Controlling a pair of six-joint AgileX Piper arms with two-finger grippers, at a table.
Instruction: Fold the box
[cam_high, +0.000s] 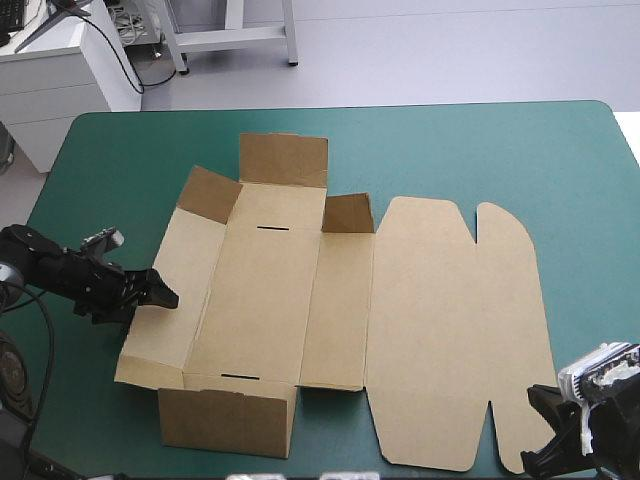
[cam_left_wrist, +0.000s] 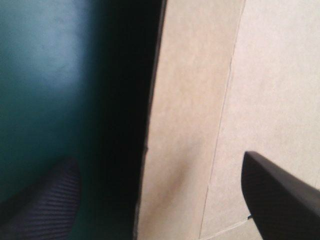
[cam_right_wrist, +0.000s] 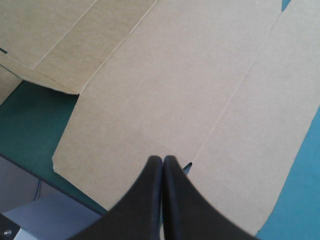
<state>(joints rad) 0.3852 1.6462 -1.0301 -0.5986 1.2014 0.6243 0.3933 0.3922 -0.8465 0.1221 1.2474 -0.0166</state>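
The left hand (cam_high: 163, 295) gapes wide, straddling the nine o'clock wall edge of the brown cut cardboard box (cam_high: 260, 300), lying central on the teal-green tabletop (cam_high: 500, 150), lid flat toward three o'clock. Best bet: pinch that edge squarely, then swing the wall up along its crease. The right hand (cam_right_wrist: 163, 162) is clenched on nothing, tips over the lid's five o'clock corner.

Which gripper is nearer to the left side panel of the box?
Left. The left gripper, open, straddles the panel at its edge; the right gripper, shut, is away by the lid.
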